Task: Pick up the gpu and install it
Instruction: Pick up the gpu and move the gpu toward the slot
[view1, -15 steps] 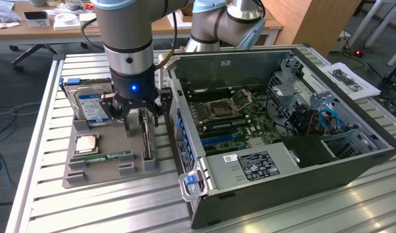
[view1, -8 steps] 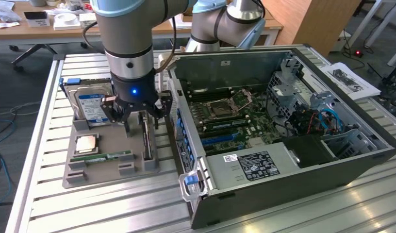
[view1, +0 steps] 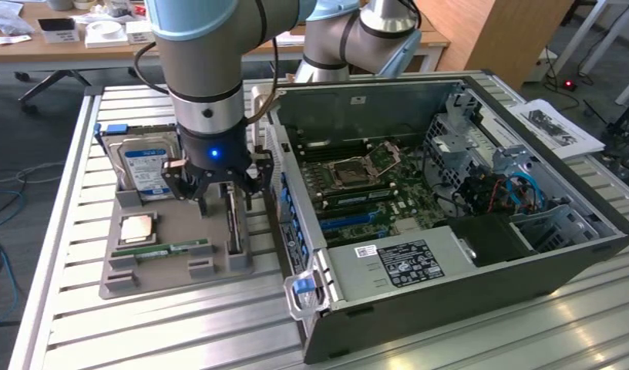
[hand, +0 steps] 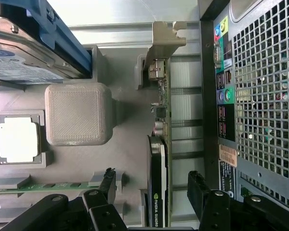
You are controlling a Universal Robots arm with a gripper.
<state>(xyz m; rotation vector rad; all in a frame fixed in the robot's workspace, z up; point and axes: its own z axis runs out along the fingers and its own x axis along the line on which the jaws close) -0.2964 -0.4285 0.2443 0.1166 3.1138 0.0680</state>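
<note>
Slatted metal table [view1: 68, 308], grey tray [view1: 155, 271] beside open computer case [view1: 479, 297] — gpu [hand: 157, 183] stands on edge in tray, gripper [hand: 151, 178] straddles it, fingers [hand: 107, 182] apart, gripping nothing.

The gpu [view1: 234, 227] stands on its long edge, slotted upright in the grey holder [view1: 160, 274]. It has a green board, a black face and a silver end bracket [hand: 166, 37].

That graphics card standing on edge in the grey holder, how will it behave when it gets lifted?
The graphics card is a flat board with a metal bracket, so probably stiff. Standing thin-edge up in the holder, it could tip once freed. Small exposed parts on it look fragile if the open pincer squeezes them.
</note>
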